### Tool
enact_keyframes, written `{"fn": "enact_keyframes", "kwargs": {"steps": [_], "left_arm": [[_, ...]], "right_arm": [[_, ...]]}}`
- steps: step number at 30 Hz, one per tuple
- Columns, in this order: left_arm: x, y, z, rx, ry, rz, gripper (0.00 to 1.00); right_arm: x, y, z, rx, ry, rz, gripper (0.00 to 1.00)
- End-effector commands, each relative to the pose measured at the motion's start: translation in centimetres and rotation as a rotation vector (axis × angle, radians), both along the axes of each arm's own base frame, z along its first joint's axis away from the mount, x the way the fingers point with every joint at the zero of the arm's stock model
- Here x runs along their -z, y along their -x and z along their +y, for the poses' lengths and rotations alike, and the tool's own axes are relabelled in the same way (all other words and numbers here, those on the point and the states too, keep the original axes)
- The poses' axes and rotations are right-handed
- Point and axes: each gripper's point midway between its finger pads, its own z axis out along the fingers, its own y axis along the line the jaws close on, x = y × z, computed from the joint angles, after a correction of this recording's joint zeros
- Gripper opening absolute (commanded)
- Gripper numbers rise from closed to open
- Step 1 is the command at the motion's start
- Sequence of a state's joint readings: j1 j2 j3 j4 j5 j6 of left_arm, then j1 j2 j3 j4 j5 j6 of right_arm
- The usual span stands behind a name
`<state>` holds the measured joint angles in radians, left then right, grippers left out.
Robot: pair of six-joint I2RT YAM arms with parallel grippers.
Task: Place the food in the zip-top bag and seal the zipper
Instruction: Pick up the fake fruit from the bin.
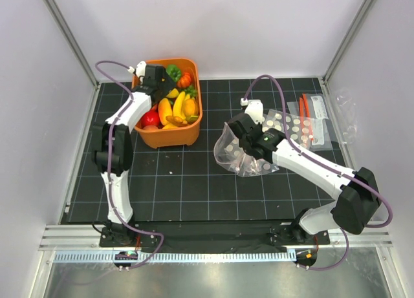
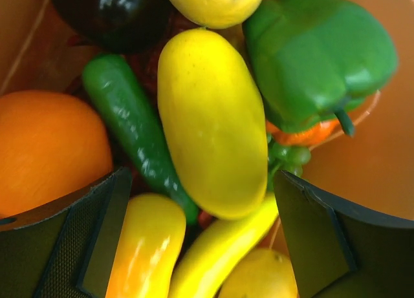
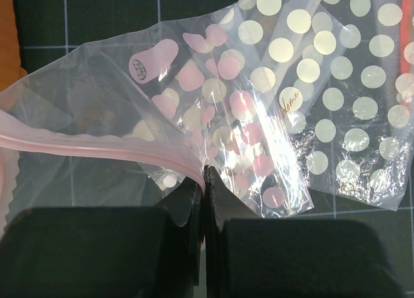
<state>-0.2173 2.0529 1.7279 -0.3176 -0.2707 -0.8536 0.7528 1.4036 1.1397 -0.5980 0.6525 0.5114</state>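
The food lies piled in the orange bin [image 1: 169,135] at the back left: a yellow oval fruit [image 2: 210,120], a green pepper [image 2: 317,55], a green chili [image 2: 132,127], an orange [image 2: 48,146], a banana [image 2: 220,249]. My left gripper [image 1: 157,85] hangs open just above the pile, its jaws either side of the yellow fruit's near end [image 2: 202,201]. My right gripper [image 1: 240,135] is shut on the pale pink zipper [image 3: 103,149] of the clear zip-top bag [image 1: 242,157], holding the bag's mouth up off the mat; its jaws show pinched together in the right wrist view [image 3: 206,175].
White-polka-dotted bags [image 1: 292,127] lie on the black grid mat right of the held bag, also in the right wrist view [image 3: 336,97]. Small clear bags with red-orange strips [image 1: 310,120] lie at the far right. Grey walls and frame posts enclose the table.
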Motion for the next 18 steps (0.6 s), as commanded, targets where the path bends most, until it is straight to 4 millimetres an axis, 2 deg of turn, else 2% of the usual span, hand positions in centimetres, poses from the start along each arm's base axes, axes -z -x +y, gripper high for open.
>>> {"fn": "enact_keyframes", "kwargs": {"steps": [1, 4, 6, 7, 9, 10, 11, 12, 13, 18], "left_arm": [[-1.4, -3.1, -0.2, -0.026, 0.08, -0.089, 0.94], [0.0, -4.0, 0.7, -0.075, 0.101, -0.1, 0.92], [-0.4, -5.1, 0.5, -0.059, 0.137, -0.154, 0.81], [-0.2, -5.3, 0.6, -0.051, 0.138, -0.166, 0.69], [-1.6, -5.8, 0.7, -0.045, 0.141, -0.228, 0.55], [-0.6, -5.0, 0.6, -0.034, 0.136, -0.204, 0.5], [-1.8, -5.2, 0.2, -0.014, 0.149, -0.255, 0.44], [-3.6, -4.7, -0.2, 0.018, 0.168, -0.293, 0.41], [-2.7, -3.5, -0.5, 0.034, 0.174, -0.281, 0.4], [-6.5, -0.2, -2.1, 0.115, 0.178, -0.358, 0.4]], "right_arm": [[-0.7, -0.6, 0.4, 0.025, -0.029, -0.039, 0.01], [-0.8, -0.6, 0.2, 0.028, -0.027, -0.044, 0.01], [-0.9, -0.5, 0.3, 0.022, -0.034, -0.042, 0.01], [-0.9, -0.4, 0.4, 0.018, -0.037, -0.041, 0.01], [-0.7, -0.5, 0.6, 0.011, -0.045, -0.038, 0.01], [-0.6, -0.6, 0.7, 0.01, -0.044, -0.041, 0.01], [-0.4, -0.7, 0.6, 0.015, -0.033, -0.04, 0.01], [-0.4, -0.8, 0.5, 0.02, -0.025, -0.041, 0.01], [0.1, -1.0, 0.4, 0.032, -0.003, -0.031, 0.01], [0.2, -1.0, 0.8, 0.022, 0.014, 0.002, 0.01]]}}
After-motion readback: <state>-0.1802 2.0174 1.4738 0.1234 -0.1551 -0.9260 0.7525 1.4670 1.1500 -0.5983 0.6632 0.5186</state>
